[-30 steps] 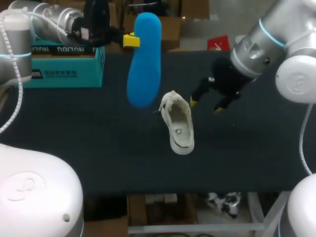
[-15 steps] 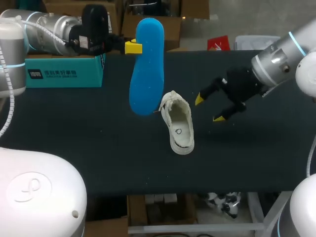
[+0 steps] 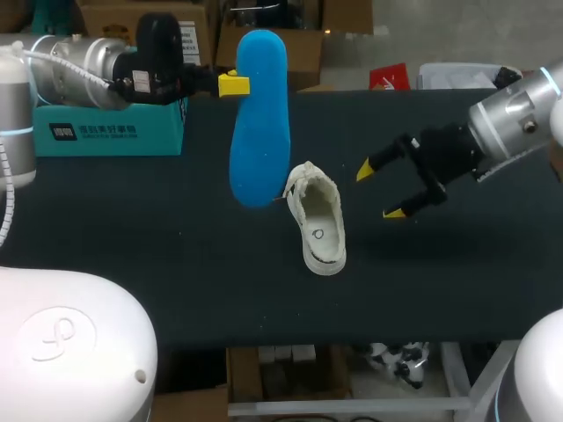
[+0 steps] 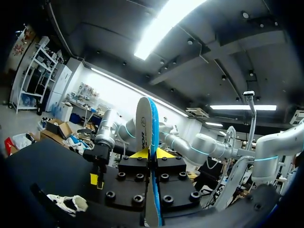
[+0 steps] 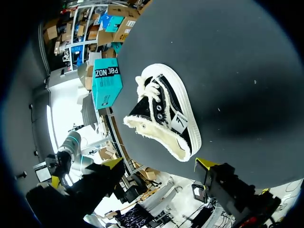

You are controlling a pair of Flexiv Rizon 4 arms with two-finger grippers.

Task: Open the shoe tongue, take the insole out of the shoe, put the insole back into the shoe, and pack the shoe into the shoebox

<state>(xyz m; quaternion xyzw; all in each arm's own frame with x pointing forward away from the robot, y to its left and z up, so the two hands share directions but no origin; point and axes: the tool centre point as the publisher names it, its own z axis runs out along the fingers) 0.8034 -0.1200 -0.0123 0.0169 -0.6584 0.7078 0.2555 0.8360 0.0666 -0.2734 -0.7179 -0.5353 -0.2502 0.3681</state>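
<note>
My left gripper [image 3: 232,84] is shut on the edge of a blue insole [image 3: 259,119], which hangs upright in the air above the table's far side, just left of the shoe. In the left wrist view the insole [image 4: 148,142] stands edge-on, pinched between the yellow tips of my left gripper [image 4: 151,154]. The white-soled black shoe [image 3: 318,220] lies on the dark table with its opening up. My right gripper [image 3: 379,190] hovers open to the right of the shoe, apart from it. In the right wrist view the shoe [image 5: 164,118] lies ahead of the open right gripper [image 5: 159,164].
A teal shoebox [image 3: 114,123] stands at the table's far left, behind my left arm; it also shows beyond the shoe in the right wrist view as the shoebox [image 5: 105,80]. The dark table [image 3: 176,264] spreads out in front of the shoe.
My right arm has drawn back to the right, away from the shoe, with its fingers still open. The left arm and insole have barely shifted.
</note>
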